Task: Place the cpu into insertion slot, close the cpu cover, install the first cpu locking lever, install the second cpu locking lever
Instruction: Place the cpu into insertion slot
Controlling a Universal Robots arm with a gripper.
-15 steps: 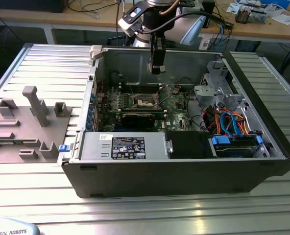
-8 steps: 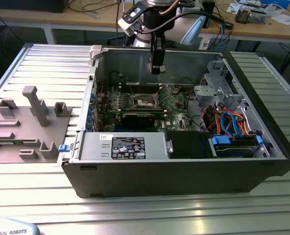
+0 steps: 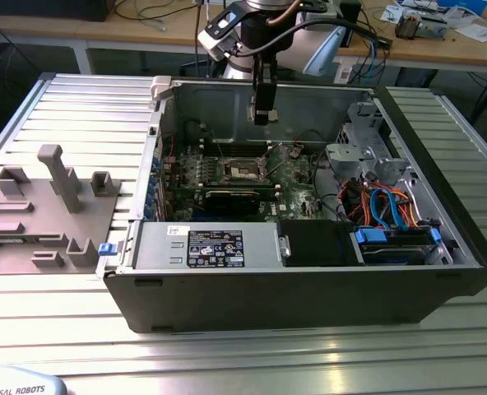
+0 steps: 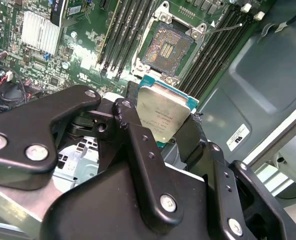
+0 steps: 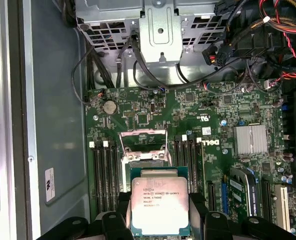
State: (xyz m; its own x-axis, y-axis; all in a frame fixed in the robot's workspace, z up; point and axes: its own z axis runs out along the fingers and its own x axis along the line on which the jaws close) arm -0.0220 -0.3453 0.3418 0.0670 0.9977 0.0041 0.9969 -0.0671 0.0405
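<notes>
The cpu, a flat square chip with a dull silver top and green edge, is pinched by its sides in my gripper, which is shut on it. In the first wrist view the cpu hangs above the green motherboard, just short of the raised silver cpu cover. The insertion slot lies open, its dark centre and gold contacts bare, with nothing in it. A thin wire lever sticks out beside it. In the exterior view my gripper hovers well above the insertion slot, inside the open computer case.
Black memory slots flank the socket on both sides. A finned silver heatsink, a metal drive cage and loose cables sit nearby. The case walls ring the board. A grey fixture lies on the table at the exterior view's left.
</notes>
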